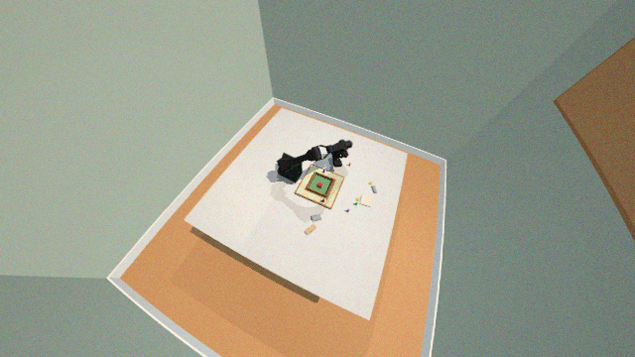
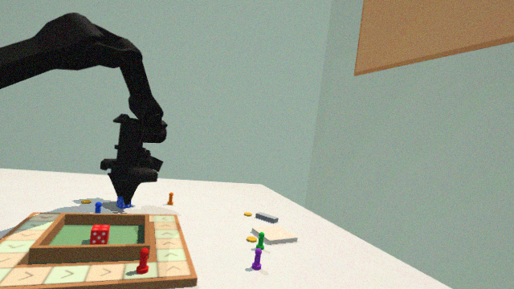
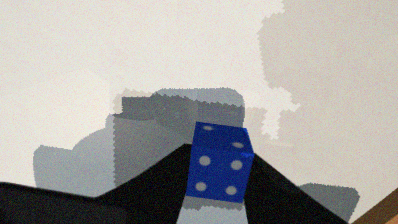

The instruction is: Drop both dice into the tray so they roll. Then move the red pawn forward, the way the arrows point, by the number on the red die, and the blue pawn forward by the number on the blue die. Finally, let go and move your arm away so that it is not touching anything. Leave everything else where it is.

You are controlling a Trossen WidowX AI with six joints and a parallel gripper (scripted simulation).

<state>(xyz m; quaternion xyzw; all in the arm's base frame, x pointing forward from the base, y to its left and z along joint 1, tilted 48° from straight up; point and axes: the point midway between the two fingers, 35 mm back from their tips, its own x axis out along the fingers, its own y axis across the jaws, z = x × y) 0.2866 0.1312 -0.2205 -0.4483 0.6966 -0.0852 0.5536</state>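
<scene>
My gripper points down behind the board and is shut on the blue die, at table level. The die's face towards the wrist camera shows pips in a two-by-two pattern. The red die lies in the green-floored tray in the middle of the arrow board. The red pawn stands on the board's near side, close to its right corner. The blue pawn stands at the far side, partly hidden in the exterior view.
An orange pawn stands right of the gripper. Further right are a green pawn, a purple pawn, a pale slab, a grey bar and yellow discs. A grey block and tan block lie off the board.
</scene>
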